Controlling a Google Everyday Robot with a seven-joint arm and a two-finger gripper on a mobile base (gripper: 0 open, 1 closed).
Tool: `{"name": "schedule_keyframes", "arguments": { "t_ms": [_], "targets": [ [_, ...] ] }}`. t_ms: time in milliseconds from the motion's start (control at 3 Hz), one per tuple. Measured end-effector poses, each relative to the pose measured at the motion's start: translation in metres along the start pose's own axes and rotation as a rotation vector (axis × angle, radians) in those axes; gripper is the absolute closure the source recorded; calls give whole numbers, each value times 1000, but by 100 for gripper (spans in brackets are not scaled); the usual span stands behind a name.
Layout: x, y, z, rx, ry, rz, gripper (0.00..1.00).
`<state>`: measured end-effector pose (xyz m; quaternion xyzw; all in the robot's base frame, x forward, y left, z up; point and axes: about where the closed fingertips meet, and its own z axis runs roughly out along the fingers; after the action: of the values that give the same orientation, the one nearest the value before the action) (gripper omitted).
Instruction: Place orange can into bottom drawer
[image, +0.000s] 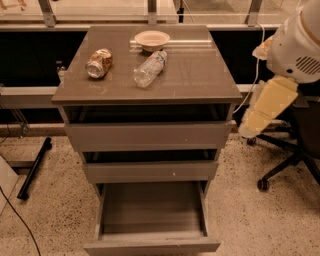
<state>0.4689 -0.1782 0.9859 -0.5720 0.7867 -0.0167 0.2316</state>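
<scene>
The orange can lies on its side on the left of the cabinet top, its silver end facing the front. The bottom drawer is pulled wide open and its grey floor is bare. My arm shows at the right: a white joint and a cream finger sloping down towards the cabinet's right side. My gripper is in view; its open fingers show. The arm is well right of the can and touches nothing.
A clear plastic bottle lies beside the can, and a shallow bowl stands behind it. The two upper drawers are slightly ajar. An office chair base stands at the right, a black stand leg on the left floor.
</scene>
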Motion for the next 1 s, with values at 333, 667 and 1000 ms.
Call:
{"name": "schedule_keyframes", "arguments": {
  "t_ms": [333,667,1000],
  "targets": [
    [-30,-7,17,-12,-88,50,0],
    [-48,-11,27,-27,-132,70,0],
    [-65,-13,30,-57,-174,61,0]
  ]
}}
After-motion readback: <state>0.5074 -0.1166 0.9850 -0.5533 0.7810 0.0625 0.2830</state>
